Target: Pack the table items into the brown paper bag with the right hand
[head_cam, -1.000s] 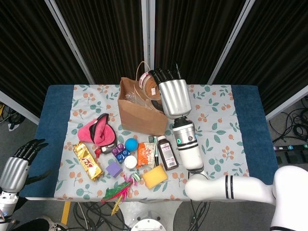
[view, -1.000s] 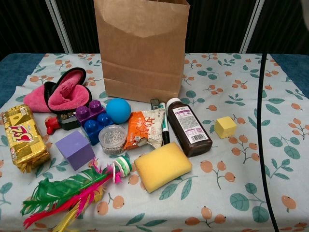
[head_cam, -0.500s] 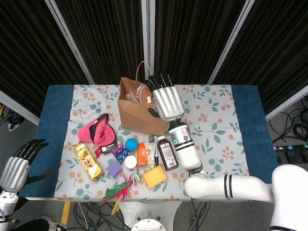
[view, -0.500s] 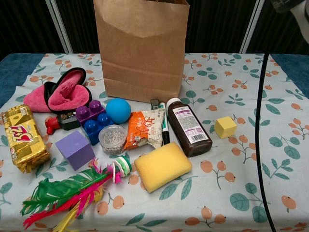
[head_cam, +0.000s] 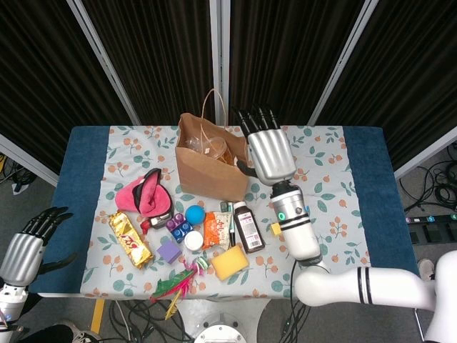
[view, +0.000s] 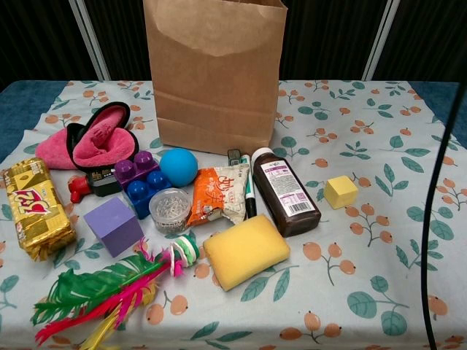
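The brown paper bag [head_cam: 207,171] [view: 215,73] stands upright at the table's middle back, with some items inside it. My right hand [head_cam: 269,148] hovers just right of the bag's mouth, fingers spread, holding nothing. On the cloth in front lie a pink slipper [head_cam: 143,194] [view: 95,138], a gold snack bar [head_cam: 130,238], purple and blue blocks [head_cam: 178,227], a blue ball [head_cam: 195,214] [view: 179,166], an orange packet [head_cam: 214,230], a brown bottle [head_cam: 248,226] [view: 286,191], a yellow sponge [head_cam: 229,262] [view: 244,251] and a small yellow cube [head_cam: 275,229] [view: 340,192]. My left hand [head_cam: 30,243] hangs off the table's left front corner, fingers apart.
A purple cube [view: 113,224], a jar of clips [view: 170,210], a marker [view: 248,193] and a feather toy [view: 102,292] lie near the front edge. A black cable [view: 438,219] crosses the chest view's right side. Dark curtains hang behind the table.
My right hand has moved right, from over the bag's mouth to beside its right edge. The cable in the chest view swung right. The clear tub has gone from my right hand into the bag; the other items have not moved.
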### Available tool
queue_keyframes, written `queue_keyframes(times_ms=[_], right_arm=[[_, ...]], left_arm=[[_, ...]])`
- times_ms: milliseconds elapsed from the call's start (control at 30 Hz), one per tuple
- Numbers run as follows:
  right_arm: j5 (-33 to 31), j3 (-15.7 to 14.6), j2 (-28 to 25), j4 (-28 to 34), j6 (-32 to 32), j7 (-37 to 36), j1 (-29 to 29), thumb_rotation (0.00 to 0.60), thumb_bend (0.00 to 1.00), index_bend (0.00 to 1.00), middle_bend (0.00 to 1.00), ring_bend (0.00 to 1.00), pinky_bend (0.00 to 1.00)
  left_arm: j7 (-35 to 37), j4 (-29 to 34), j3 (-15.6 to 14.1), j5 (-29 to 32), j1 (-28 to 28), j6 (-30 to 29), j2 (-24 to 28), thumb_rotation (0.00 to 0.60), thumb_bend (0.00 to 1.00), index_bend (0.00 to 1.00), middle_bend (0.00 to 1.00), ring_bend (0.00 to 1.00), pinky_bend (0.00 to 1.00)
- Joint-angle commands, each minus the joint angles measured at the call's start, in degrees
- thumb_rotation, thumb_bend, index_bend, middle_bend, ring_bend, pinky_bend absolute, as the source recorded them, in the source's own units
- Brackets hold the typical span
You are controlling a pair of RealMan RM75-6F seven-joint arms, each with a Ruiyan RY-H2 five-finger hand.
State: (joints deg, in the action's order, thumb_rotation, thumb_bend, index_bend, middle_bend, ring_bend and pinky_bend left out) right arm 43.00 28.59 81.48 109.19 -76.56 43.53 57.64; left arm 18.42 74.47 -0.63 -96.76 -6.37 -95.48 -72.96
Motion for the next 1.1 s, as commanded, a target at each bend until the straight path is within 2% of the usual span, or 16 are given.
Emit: queue_keyframes(times_ms=[33, 200, 333, 433, 633, 1100], right_arm=[[2.8, -6.3, -6.7, 7.5, -2.7, -1.1, -7.2, 0.6, 0.06, 0.13, 0.21, 0.06, 0.0], [4.2, -16.1, -11.6, 10.8, 0.4, -4.7, -14.4, 0.6, 0.04, 0.25, 0.29, 0.13, 0.0], [8.6, -23.1, -11.4, 4.3, 6.0, -7.1, -16.7, 0.6, 0.05, 0.33, 0.34, 0.17, 0.0], [11.0, -26.2, -9.0, -2.5, 10.6, -8.9, -17.1, 0.6, 0.05, 0.34, 0.34, 0.17, 0.0], [15.1, -28.3, -3.2, -11.9, 14.9, -12.5, -17.7, 0.6, 0.05, 0.35, 0.34, 0.17, 0.0], [19.0, -27.7, 4.0, -19.3, 17.9, -14.2, -17.9, 0.6, 0.06, 0.37, 0.35, 0.17, 0.0]], left_arm=[[0.0, 0.1, 0.1, -0.1, -0.1, 0.1, -0.1, 0.6, 0.11, 0.26, 0.27, 0.17, 0.25], [-0.3, 0.1, 0.0, -0.2, -0.3, 0.4, -0.4, 0.6, 0.11, 0.26, 0.27, 0.17, 0.25], [-0.4, 0.0, -0.3, -0.3, -0.2, 0.3, -0.4, 0.6, 0.11, 0.26, 0.27, 0.17, 0.25], [-0.7, -0.1, -0.4, -0.5, 0.0, 0.1, -0.6, 0.6, 0.11, 0.26, 0.27, 0.17, 0.25], [-0.8, -0.3, -0.6, -0.4, 0.2, 0.2, -0.7, 0.6, 0.11, 0.26, 0.27, 0.17, 0.25], [-0.8, -0.8, -0.6, -0.3, 0.3, 0.1, -0.8, 0.6, 0.11, 0.26, 0.27, 0.17, 0.25]])
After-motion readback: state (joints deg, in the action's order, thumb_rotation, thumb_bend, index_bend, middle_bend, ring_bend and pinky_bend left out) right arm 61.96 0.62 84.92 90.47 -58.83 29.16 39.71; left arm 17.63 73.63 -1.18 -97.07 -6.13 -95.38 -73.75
